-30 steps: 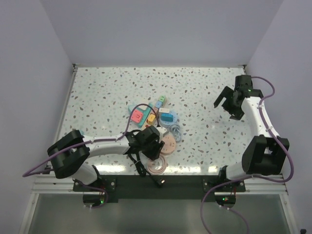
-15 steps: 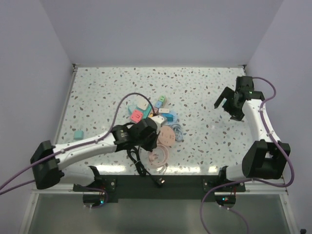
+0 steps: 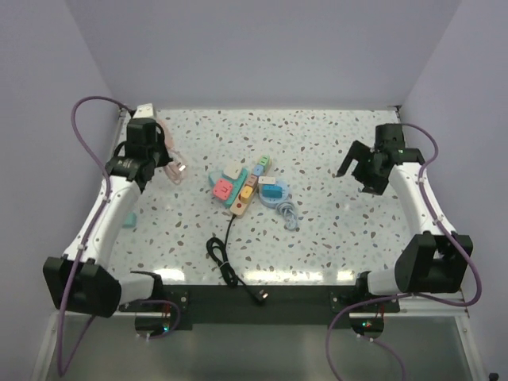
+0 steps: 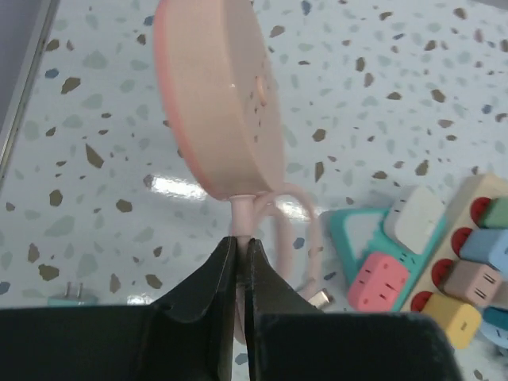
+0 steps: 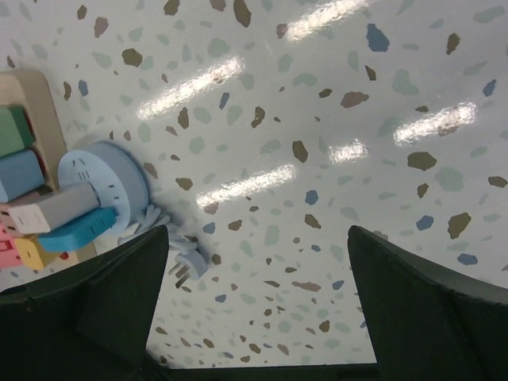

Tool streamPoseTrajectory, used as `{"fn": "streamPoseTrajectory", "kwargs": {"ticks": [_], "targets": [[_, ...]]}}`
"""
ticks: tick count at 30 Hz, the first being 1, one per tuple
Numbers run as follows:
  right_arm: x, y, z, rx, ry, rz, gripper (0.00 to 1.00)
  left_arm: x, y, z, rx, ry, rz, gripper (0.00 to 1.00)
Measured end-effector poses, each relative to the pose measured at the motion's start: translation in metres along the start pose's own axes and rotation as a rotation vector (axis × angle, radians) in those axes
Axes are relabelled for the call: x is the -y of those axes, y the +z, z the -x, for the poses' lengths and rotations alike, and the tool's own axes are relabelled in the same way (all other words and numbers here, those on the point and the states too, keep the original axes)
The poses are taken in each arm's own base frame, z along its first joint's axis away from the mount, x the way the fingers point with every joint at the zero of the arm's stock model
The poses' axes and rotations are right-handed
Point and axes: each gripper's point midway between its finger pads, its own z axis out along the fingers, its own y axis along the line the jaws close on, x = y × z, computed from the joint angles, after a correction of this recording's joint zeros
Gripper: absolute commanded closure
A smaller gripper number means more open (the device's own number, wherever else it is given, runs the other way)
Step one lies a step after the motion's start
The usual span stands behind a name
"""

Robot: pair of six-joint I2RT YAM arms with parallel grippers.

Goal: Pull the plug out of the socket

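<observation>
socket (image 4: 492, 187) cropped right, pink disc (image 4: 218, 103) top cropped

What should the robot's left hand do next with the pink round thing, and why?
Probably lower it and let go. The left hand is shut on the thin pink cord just under the pink disc, which seems lifted, well away from the socket strip, with bare table below. The right hand is open and far off, so it can't help.

Plugs (image 3: 238, 184) crowd the socket's (image 3: 236, 208) top, a blue disc (image 3: 278, 198) lies just right of it and a black cable (image 3: 225, 252) trails from its near end; the table (image 3: 333, 151) behind it and beyond the disc is bare.
</observation>
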Motion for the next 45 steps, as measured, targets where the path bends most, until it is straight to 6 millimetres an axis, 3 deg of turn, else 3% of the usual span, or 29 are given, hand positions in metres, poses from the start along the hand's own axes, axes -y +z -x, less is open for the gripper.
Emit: {"fn": "streamPoseTrajectory", "kwargs": {"ticks": [3,8,11,16,23,26,27,31,35,40,45], "targets": [[-0.018,-0.001,-0.010,-0.013,-0.059,0.042,0.02,-0.049,0.042,-0.001,-0.050,-0.053,0.106,1.00],[-0.048,-0.007,-0.030,-0.030,-0.152,0.119,0.02,-0.100,0.100,-0.018,-0.126,-0.142,0.174,1.00],[-0.055,-0.007,-0.045,-0.049,-0.189,0.144,0.02,-0.109,0.126,-0.027,-0.146,-0.167,0.160,1.00],[-0.051,-0.001,-0.060,-0.085,-0.216,0.141,0.02,-0.109,0.154,-0.033,-0.141,-0.190,0.110,1.00],[-0.050,0.001,-0.066,-0.099,-0.237,0.152,0.02,-0.136,0.176,-0.039,-0.119,-0.262,0.123,0.99],[-0.052,0.000,-0.067,-0.103,-0.248,0.163,0.02,-0.147,0.180,-0.048,-0.123,-0.280,0.147,0.65],[-0.052,0.000,-0.068,-0.103,-0.252,0.165,0.02,-0.148,0.180,-0.051,-0.125,-0.284,0.151,0.45],[-0.055,-0.001,-0.071,-0.113,-0.265,0.181,0.02,-0.146,0.180,-0.063,-0.151,-0.303,0.153,0.16],[-0.060,0.000,-0.072,-0.114,-0.279,0.199,0.02,-0.145,0.179,-0.066,-0.159,-0.323,0.159,0.04],[-0.078,-0.001,-0.086,-0.141,-0.348,0.244,0.02,-0.144,0.170,-0.066,-0.173,-0.338,0.165,0.01],[-0.115,-0.013,-0.112,-0.163,-0.480,0.348,0.02,-0.138,0.122,-0.028,-0.096,-0.364,0.172,0.02]]}}
